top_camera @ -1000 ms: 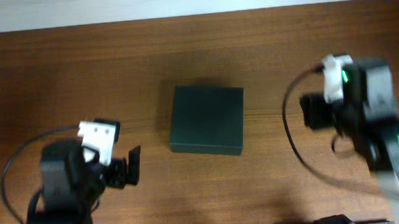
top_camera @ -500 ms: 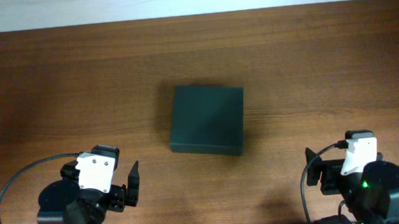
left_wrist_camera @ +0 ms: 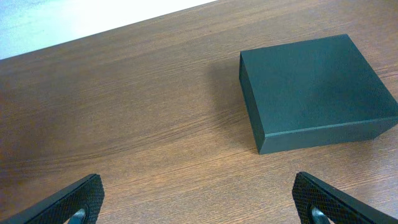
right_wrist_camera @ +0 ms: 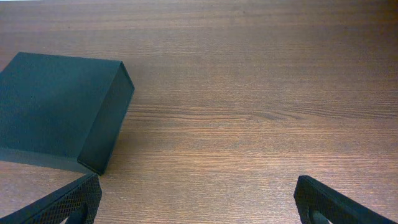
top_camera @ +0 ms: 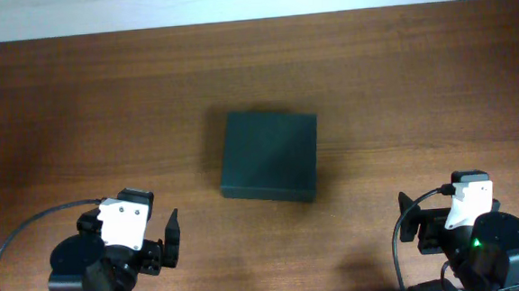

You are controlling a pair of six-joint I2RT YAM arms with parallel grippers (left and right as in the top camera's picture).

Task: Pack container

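The container (top_camera: 269, 155) is a dark green-black matte box, lid shut, lying flat at the middle of the wooden table. It shows at the upper right of the left wrist view (left_wrist_camera: 314, 90) and at the left of the right wrist view (right_wrist_camera: 59, 112). My left gripper (left_wrist_camera: 199, 202) is open and empty, high over the table's front left, well short of the box. My right gripper (right_wrist_camera: 199, 202) is open and empty at the front right, apart from the box.
The brown wooden table (top_camera: 400, 74) spreads around the box. A pale wall strip (top_camera: 233, 3) runs along the table's far edge. Black cables (top_camera: 13, 242) loop beside both arm bases at the front.
My right arm drew back from beside the box to the table's front edge a second ago and has held still since. The box has not moved.
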